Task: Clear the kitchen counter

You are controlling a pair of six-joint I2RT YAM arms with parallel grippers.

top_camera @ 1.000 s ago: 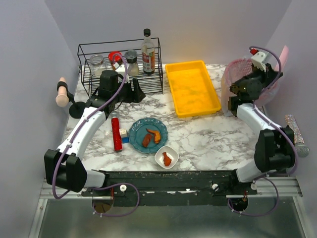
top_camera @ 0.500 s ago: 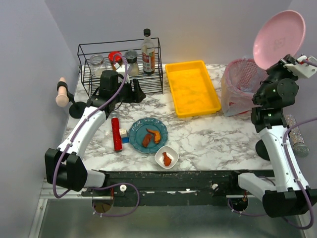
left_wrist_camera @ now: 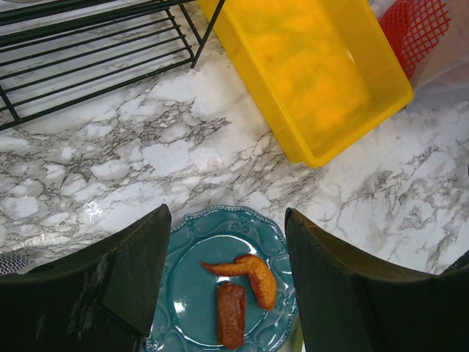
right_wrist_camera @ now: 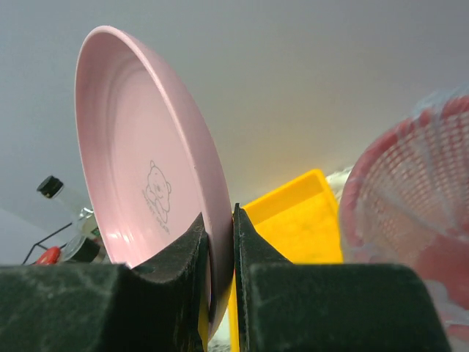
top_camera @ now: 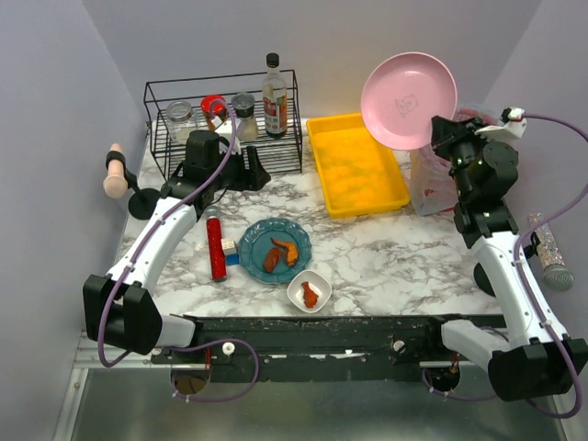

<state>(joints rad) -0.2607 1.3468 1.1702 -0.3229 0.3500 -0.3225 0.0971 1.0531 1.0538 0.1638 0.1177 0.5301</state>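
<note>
The kitchen counter is white marble. My right gripper is shut on the rim of a pink plate and holds it on edge, high in the air above the far right of a yellow tray. In the right wrist view the fingers pinch the plate with the tray behind. My left gripper is open and empty in front of the wire rack. In its wrist view it looks down on a teal plate with food pieces; the tray lies beyond.
A teal plate, a small white bowl, a red cylinder and a small block lie near the front left. A wire rack holds jars and a bottle. A pink mesh basket stands at the back right.
My right gripper lifted the pink plate out of the basket, raised it high, then swung it left towards the yellow tray. The left arm has not moved.
</note>
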